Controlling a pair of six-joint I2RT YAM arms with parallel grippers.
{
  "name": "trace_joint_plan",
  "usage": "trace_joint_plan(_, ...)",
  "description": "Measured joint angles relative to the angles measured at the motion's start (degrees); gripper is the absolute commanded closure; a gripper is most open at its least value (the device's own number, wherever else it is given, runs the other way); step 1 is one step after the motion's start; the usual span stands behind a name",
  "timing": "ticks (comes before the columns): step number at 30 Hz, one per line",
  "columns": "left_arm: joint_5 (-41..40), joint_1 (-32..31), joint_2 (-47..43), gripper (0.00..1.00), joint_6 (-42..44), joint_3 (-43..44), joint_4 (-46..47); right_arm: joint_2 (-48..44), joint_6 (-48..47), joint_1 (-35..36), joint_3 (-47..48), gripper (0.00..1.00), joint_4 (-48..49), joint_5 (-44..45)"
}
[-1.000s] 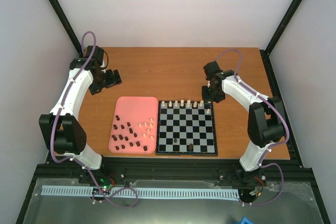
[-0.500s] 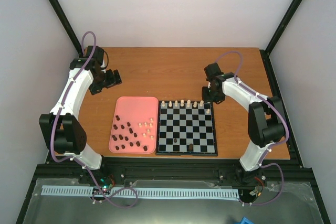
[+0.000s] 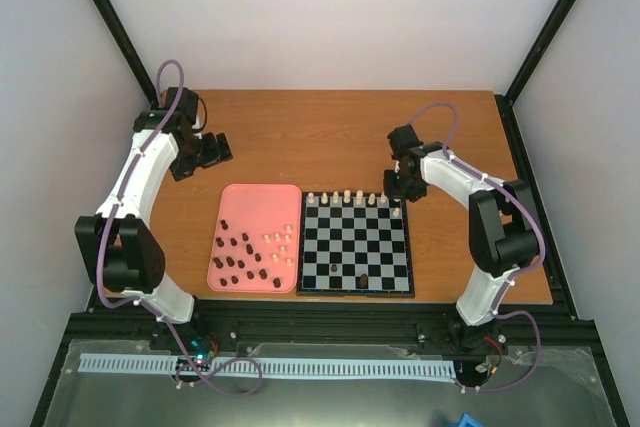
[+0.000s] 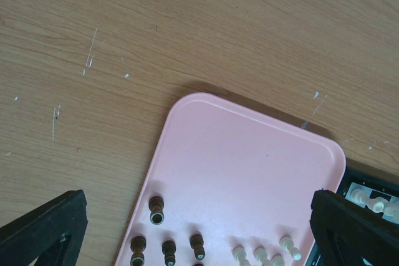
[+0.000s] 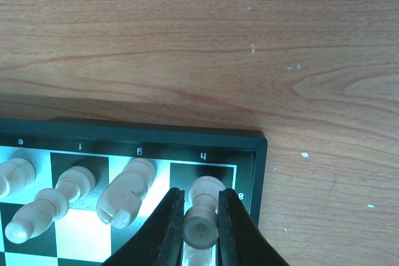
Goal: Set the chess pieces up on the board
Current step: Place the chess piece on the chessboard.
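Right gripper: lowered slightly over the last second, now above the far right corner of the board. Its fingers are closed on a cream piece, held upright over the corner square marked h.
Left gripper: unchanged, jaws spread wide and holding nothing, over the table just beyond the far edge of the pink tray.
Cream row: standing along the board's far edge; the held piece likely completes it.
Dark pieces and small cream pieces: on the tray, unplaced. Two dark pieces stand near the board's near edge.
Status, judged: early. The descent continues the placement, so further lowering and release come next.
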Motion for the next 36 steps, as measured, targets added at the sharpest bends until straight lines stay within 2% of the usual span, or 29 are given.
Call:
trace_joint_plan(10, 0.0, 0.0, 0.5, 0.0, 0.0, 0.0, 0.0, 1.7, 0.3, 0.0, -0.1, 0.93, 0.8, -0.2)
trace_joint_plan(13, 0.0, 0.0, 0.5, 0.0, 0.0, 0.0, 0.0, 1.7, 0.3, 0.0, -0.1, 0.87, 1.0, -0.2)
trace_joint_plan(17, 0.0, 0.0, 0.6, 0.0, 0.0, 0.0, 0.0, 1.7, 0.3, 0.0, -0.1, 0.75, 1.0, -0.2)
trace_joint_plan(23, 0.0, 0.0, 0.9, 0.0, 0.0, 0.0, 0.0, 1.7, 0.3, 0.0, -0.1, 0.68, 0.3, 0.1)
trace_joint_plan(29, 0.0, 0.0, 0.9, 0.0, 0.0, 0.0, 0.0, 1.2, -0.1, 0.0, -0.1, 0.57, -1.2, 0.4)
trace_joint_plan(36, 0.0, 0.0, 0.9, 0.0, 0.0, 0.0, 0.0, -3.2, -1.0, 0.1, 3.4, 0.46, -5.6, 1.8)
